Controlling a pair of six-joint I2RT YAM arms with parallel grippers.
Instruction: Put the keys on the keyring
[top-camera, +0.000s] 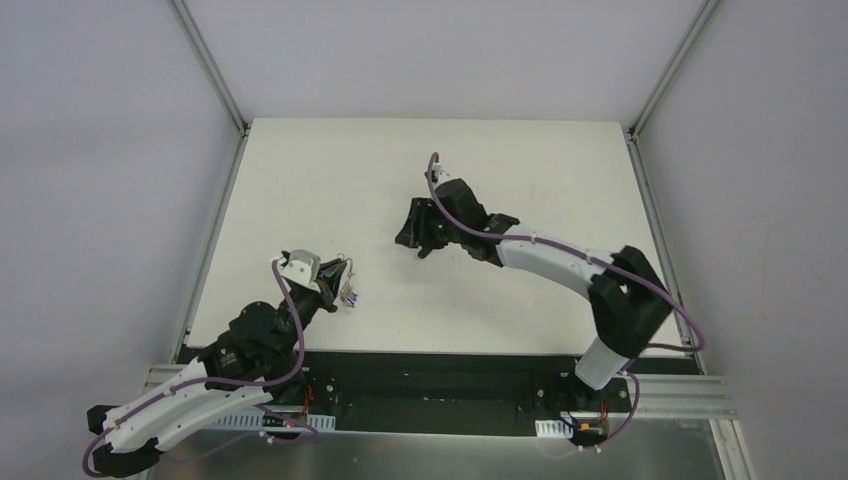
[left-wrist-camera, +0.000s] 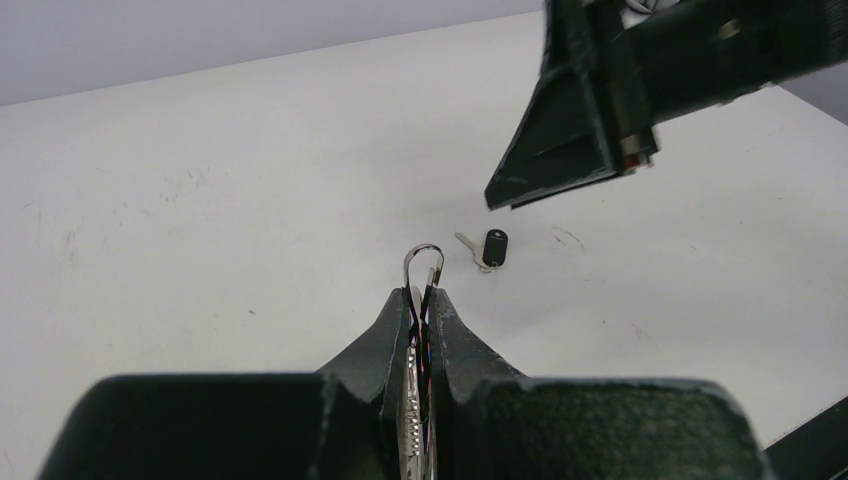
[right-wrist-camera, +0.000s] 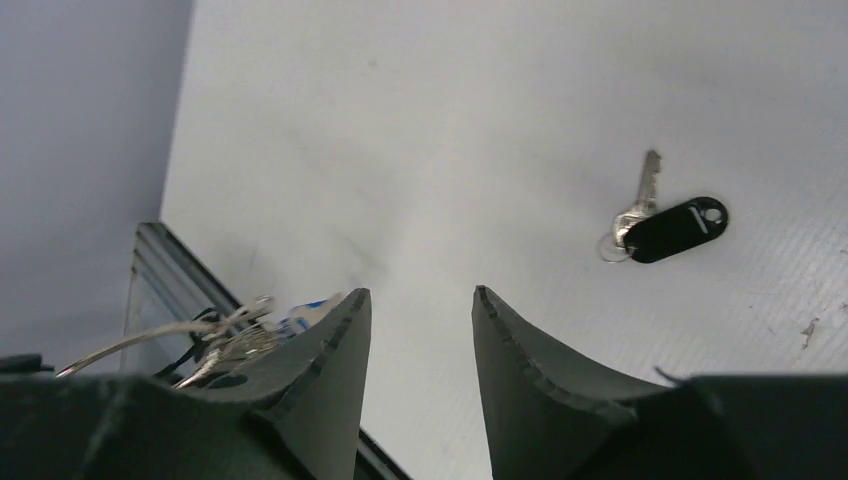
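Observation:
My left gripper (left-wrist-camera: 424, 293) is shut on the keyring (left-wrist-camera: 423, 262), whose thin silver loop sticks out past the fingertips. Keys hang from it (top-camera: 349, 292), one with a blue head (right-wrist-camera: 303, 305). On the table beyond lies a single silver key with a black tag (left-wrist-camera: 488, 248), which the right wrist view shows at the right (right-wrist-camera: 660, 225). My right gripper (right-wrist-camera: 420, 300) hovers open above the table with nothing between its fingers, near that key (top-camera: 418, 236). The top view shows my left gripper (top-camera: 338, 278) at the table's near left.
The white table (top-camera: 540, 160) is bounded by grey walls and metal frame posts (top-camera: 212, 70). A metal rail (top-camera: 660, 395) runs along the near edge by the arm bases. In the left wrist view my right gripper's dark body (left-wrist-camera: 580, 130) hangs over the tagged key.

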